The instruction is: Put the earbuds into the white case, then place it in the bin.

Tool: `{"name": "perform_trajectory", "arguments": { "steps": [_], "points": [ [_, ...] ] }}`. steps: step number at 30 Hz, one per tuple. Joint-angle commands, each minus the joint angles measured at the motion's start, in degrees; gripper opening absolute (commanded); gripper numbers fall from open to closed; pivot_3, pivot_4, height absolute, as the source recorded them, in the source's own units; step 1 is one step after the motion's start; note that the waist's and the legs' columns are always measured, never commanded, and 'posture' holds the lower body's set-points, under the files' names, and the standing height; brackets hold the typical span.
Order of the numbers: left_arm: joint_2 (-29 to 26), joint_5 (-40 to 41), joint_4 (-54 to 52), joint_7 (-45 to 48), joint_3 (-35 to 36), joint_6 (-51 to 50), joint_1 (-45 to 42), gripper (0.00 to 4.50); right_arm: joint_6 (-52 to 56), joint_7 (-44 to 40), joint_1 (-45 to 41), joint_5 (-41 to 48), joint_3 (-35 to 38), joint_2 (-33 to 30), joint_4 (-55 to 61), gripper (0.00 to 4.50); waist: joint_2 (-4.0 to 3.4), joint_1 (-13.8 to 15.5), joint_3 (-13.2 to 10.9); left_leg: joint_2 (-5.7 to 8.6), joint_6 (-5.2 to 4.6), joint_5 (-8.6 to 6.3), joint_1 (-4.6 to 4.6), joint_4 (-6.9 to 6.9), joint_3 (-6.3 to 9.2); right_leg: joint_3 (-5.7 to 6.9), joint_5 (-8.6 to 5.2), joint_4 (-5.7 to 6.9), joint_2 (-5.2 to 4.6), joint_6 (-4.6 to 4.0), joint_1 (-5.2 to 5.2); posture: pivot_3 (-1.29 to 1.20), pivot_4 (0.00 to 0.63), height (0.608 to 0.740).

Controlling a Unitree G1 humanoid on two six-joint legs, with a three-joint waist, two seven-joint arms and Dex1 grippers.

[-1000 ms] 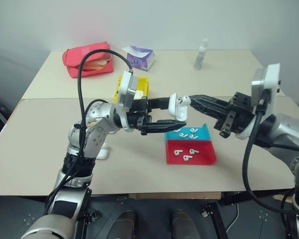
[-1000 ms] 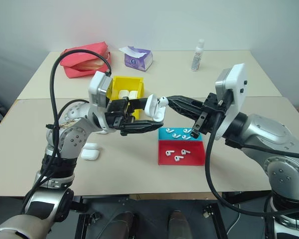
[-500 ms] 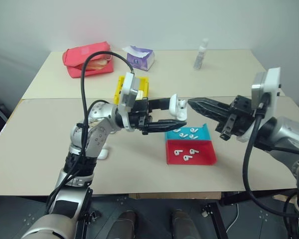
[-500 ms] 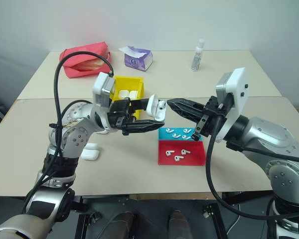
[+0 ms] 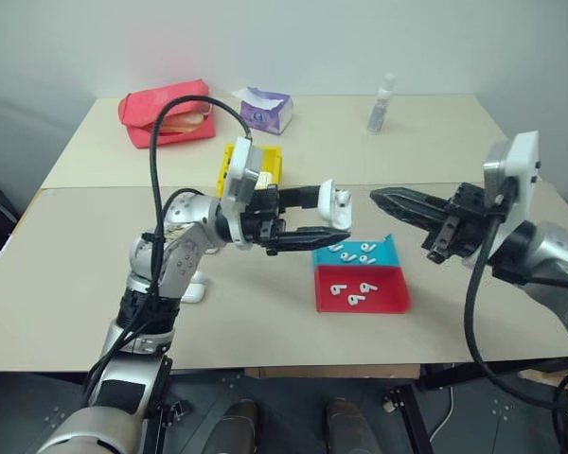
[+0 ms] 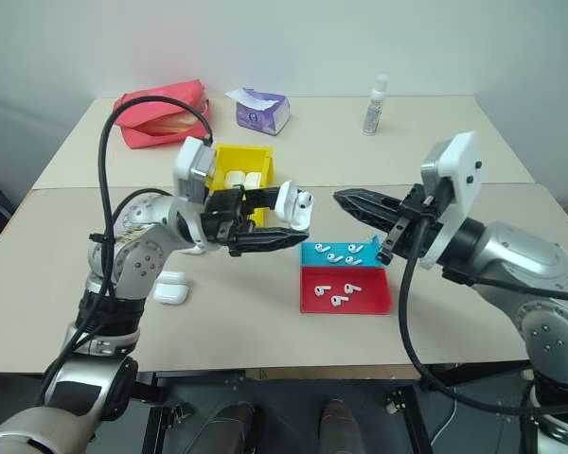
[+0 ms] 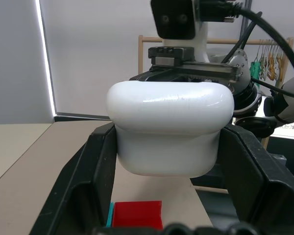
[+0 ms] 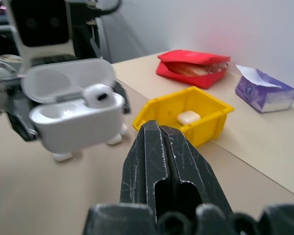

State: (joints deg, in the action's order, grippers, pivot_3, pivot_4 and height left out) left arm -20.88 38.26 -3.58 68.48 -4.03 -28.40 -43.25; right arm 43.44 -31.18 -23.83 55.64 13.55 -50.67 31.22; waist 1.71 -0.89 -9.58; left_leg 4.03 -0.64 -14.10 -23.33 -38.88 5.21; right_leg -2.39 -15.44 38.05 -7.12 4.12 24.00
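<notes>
My left gripper [image 5: 333,218] is shut on the white case [image 5: 333,201], held above the table with its lid flipped open. One earbud [image 8: 98,95] sits in a slot of the case [image 8: 78,117]. My right gripper [image 5: 377,197] is shut and empty. It points at the case from the right, a short gap away. Several loose earbuds [image 5: 355,253] lie in the blue tray [image 5: 386,248] and a few more earbuds [image 5: 350,293] in the red tray [image 5: 390,300]. The yellow bin [image 6: 241,148] stands behind the left wrist with white cases inside.
Another white case [image 6: 170,290] lies on the table by my left arm. A red pouch [image 5: 166,112], a purple tissue pack [image 5: 265,109] and a small bottle [image 5: 381,102] stand on the far table. A seam runs between the two tables.
My right gripper has drawn back to the right, away from the case, leaving the earbud in it. The left gripper and the case have stayed where they were.
</notes>
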Motion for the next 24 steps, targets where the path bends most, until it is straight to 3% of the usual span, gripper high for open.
{"name": "perform_trajectory", "arguments": {
  "steps": [1, 3, 12, 17, 21, 24],
  "points": [
    [-0.7, 0.7, -1.6, -0.4, 2.0, 1.1, -0.9, 2.77, -3.1, -7.6, -5.6, -14.5, -10.5, -7.0, -7.1, 0.07, -0.01, -0.2, 0.0, 0.0, 0.0, 0.0, 0.02, -0.01, -0.07, -0.04, 0.0, 0.02, 0.0, 0.0, 0.01, 0.0, 0.15, 0.74],
    [-0.7, 0.7, -2.0, -0.6, 2.2, 1.2, -0.7, 2.77, -7.5, -11.9, -10.3, -25.1, -19.4, -8.6, -13.4, 0.07, -0.01, -0.5, 0.0, 0.0, -0.03, -0.02, 0.07, 0.01, -0.12, -0.01, 0.0, -0.01, 0.08, 0.0, 0.01, 0.0, 0.15, 0.74],
    [-2.1, 1.1, -4.3, -1.7, 3.2, 0.5, 1.1, 2.77, -32.9, -43.5, -36.3, -50.1, -40.3, -2.5, -49.3, 2.95, -0.02, -1.7, 0.0, -0.08, 0.01, 0.0, -0.06, 0.02, -0.35, -0.18, 0.0, -0.09, 0.02, 0.01, 0.17, 0.0, 0.15, 0.74],
    [-3.0, 1.6, -6.2, -3.1, 4.1, -0.4, 2.4, 2.77, -51.1, -52.6, -43.8, -59.1, -45.5, 4.4, -67.0, 2.95, -0.02, -1.8, 0.0, -0.13, 0.26, 0.13, -0.05, 0.01, -0.38, -0.18, 0.01, -0.08, 0.02, 0.02, 0.18, 0.0, 0.15, 0.74],
    [-3.6, 2.0, -8.3, -5.2, 5.2, -1.0, 4.4, 2.77, -69.2, -47.5, -47.4, -70.8, -50.4, 8.3, -80.5, 2.95, -0.02, -1.7, 0.0, -0.15, 0.42, 0.23, -0.07, 0.01, -0.34, -0.18, 0.01, -0.05, 0.02, 0.01, 0.21, 0.0, 0.15, 0.74],
    [-4.3, 2.5, -9.8, -6.7, 6.0, -1.5, 5.8, 2.77, -75.5, -43.5, -50.3, -76.4, -52.1, 11.5, -88.9, 2.95, -0.02, -1.7, 0.0, -0.13, 0.51, 0.28, -0.08, 0.04, -0.35, -0.2, 0.01, -0.04, -0.01, 0.01, 0.27, 0.0, 0.15, 0.74]
  ]
}}
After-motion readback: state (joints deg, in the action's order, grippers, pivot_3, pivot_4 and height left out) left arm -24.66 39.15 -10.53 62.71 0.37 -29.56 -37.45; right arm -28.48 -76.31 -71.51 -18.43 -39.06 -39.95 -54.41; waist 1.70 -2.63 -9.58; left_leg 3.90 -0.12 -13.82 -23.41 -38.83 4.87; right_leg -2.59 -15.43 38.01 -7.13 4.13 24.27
